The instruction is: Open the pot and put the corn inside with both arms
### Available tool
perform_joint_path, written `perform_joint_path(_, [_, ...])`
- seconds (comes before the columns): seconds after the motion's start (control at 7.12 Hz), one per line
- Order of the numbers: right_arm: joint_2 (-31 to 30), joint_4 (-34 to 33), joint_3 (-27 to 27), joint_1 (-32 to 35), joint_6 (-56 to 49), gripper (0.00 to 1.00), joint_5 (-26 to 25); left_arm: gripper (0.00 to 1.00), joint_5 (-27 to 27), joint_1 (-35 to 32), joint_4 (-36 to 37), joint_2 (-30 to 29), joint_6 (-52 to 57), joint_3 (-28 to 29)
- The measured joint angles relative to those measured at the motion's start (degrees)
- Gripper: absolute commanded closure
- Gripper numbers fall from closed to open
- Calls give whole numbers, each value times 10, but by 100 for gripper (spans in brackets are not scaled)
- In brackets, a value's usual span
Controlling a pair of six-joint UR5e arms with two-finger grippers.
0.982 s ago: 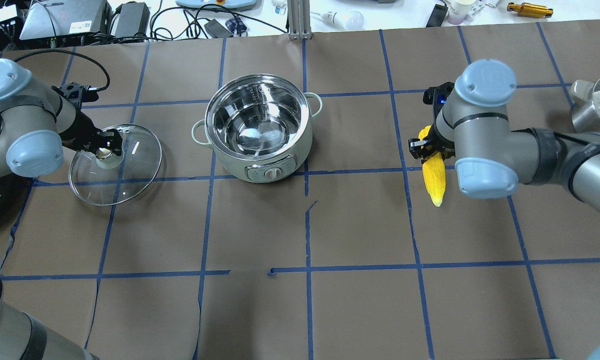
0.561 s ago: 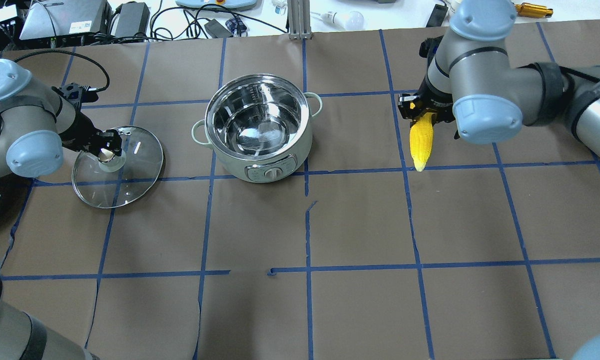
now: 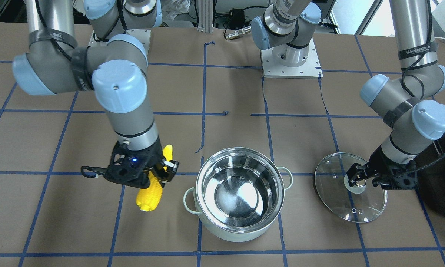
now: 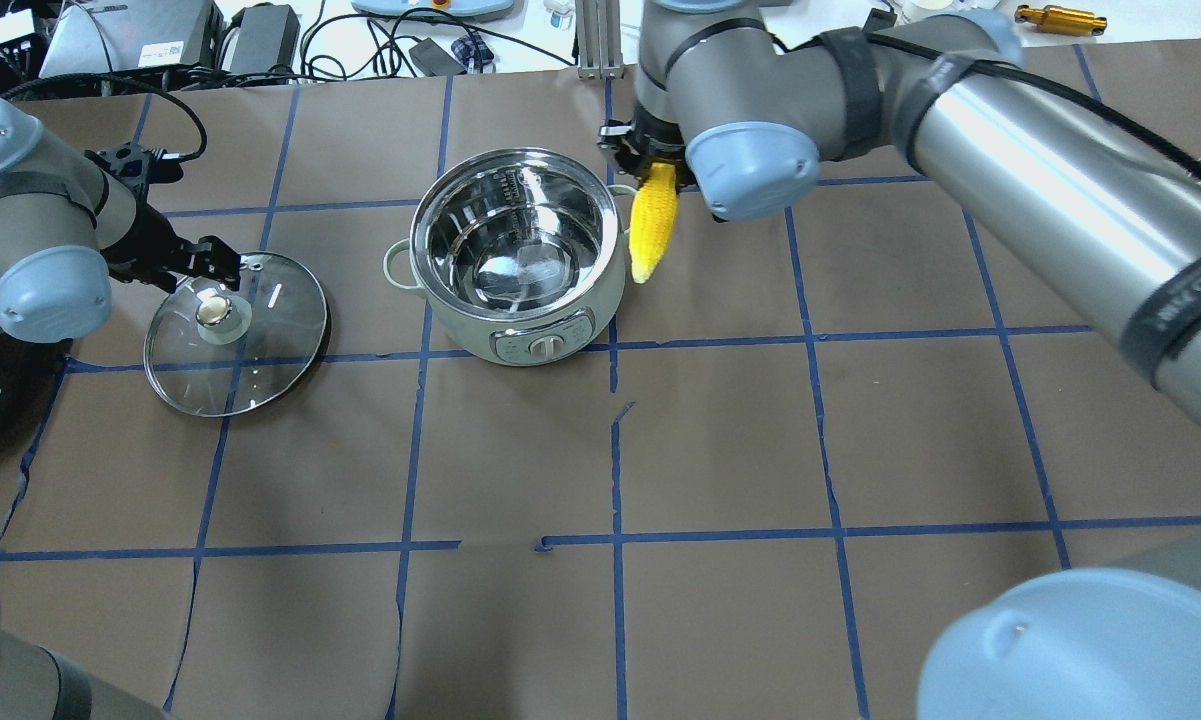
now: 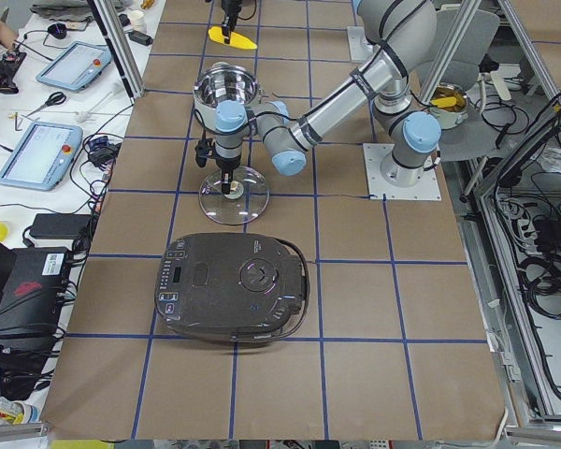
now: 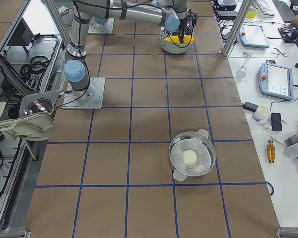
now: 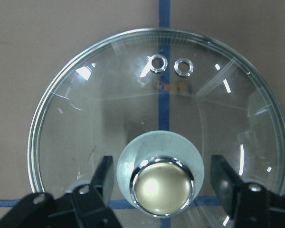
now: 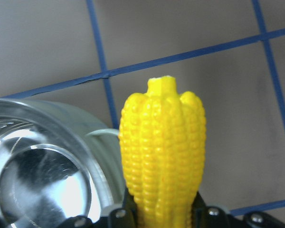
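right gripper [image 3: 160,171] is clamped on the corn [image 3: 149,195] in the front-facing view. the cob hangs off the tabletop [image 3: 59,230] just beside the pot [image 3: 234,233], not yet above its open mouth. held nearly level, it should still drop in without bridging the rim. left gripper [image 3: 361,180] hovers low over the glass lid [image 3: 341,207], which lies flat on the tabletop well apart from the pot, leaving the opening free.

from overhead, the cob hangs alongside the pot's right rim rather than over the steel bowl. i judge a short move inward is needed before release. the left jaws stand apart, back from the knob [image 4: 216,312].

the left-end camera shows the lid between the pot and a black appliance [image 5: 234,285].

from the right end the pot is far and small. the corn seems to overlap its wall, though i cannot tell whether it is over the rim.

the left wrist camera shows both fingers [image 7: 103,175] flanking the knob with gaps, gripping nothing.

the right wrist camera shows the corn nearly level in the jaws, with the pot's rim and a loop handle [image 8: 102,134] below-left.
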Motion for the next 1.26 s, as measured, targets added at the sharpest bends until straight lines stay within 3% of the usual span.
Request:
perform_joint_path(0.28, [57, 13, -86, 50, 64, 100, 22, 8, 0, -4, -119, 48, 0, 48])
perform_joint_path(0.56, [93, 15, -115, 79, 88, 98, 39, 8, 2, -5, -275, 116, -1, 112])
perform_joint_path(0.84, [110, 12, -117, 89, 89, 60, 46, 8, 1, -10, -342, 175, -10, 132])
perform_joint_path(1.12, [116, 11, -116, 92, 87, 12, 46, 8, 2, -60, -350, 204, -53, 130])
perform_joint_path(1.26, [117, 12, -113, 92, 85, 8, 46, 8, 4, -89, -349, 212, -78, 128])
